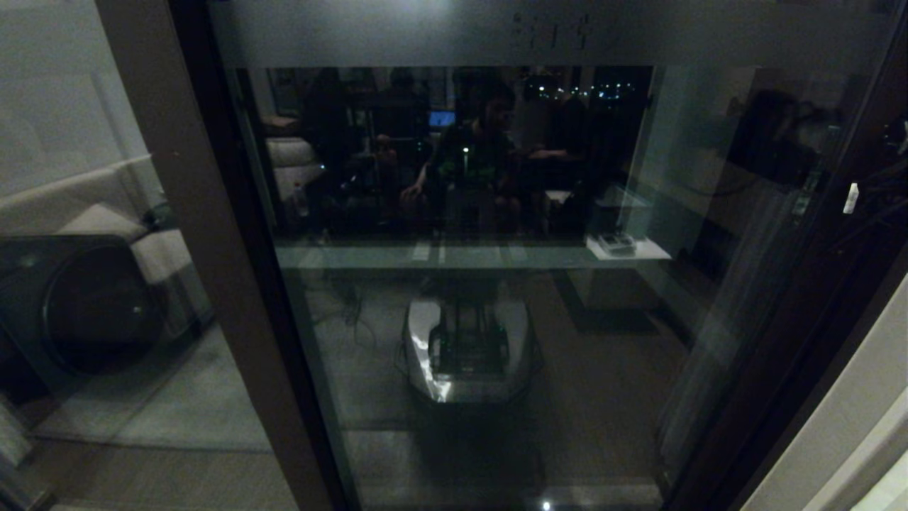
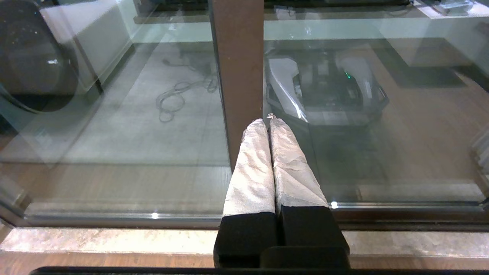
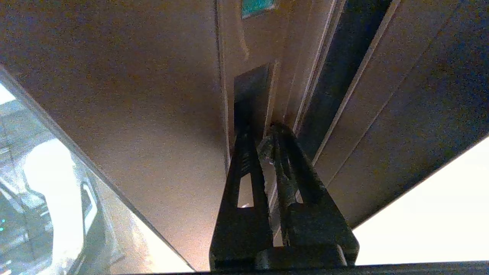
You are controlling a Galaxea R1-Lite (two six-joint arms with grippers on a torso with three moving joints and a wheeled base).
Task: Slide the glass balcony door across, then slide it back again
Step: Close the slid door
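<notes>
Glass door (image 1: 496, 284) in a dark brown frame: filling most of the head view, frosted band running across at 12 o'clock, its stiles standing at 9 o'clock and 3 o'clock. Whether it is sitting fully across or partway along the track cannot be told from these views.

Handle slot (image 3: 254, 89): narrow, recessed in the edge stile, showing in the right wrist view only.

Right gripper (image 3: 263, 128): fingers standing narrow with a small gap, tips reaching into or just at the lower end of the slot. How deep they are seating cannot be told. Only the right arm is appearing, dimly, in the head view.

Left gripper (image 2: 266, 124): fingers pressing together, holding nothing, pale padded tips pointing at the edge of a brown stile (image 2: 238, 76), close to where it meets the glass. Whether they are touching it cannot be told.

Reflections in the pane: robot base (image 1: 468, 348), a seated person (image 1: 475, 149).

Judged risks:
- Right fingertips are looking shallowly hooked; a sideways pull could be slipping them out of the slot, leaving the door unmoved.
- Pulling at an angle to the track could be binding the panel.
- Left fingertips, if left beside the stile, could be getting caught as the panels pass one another.
</notes>
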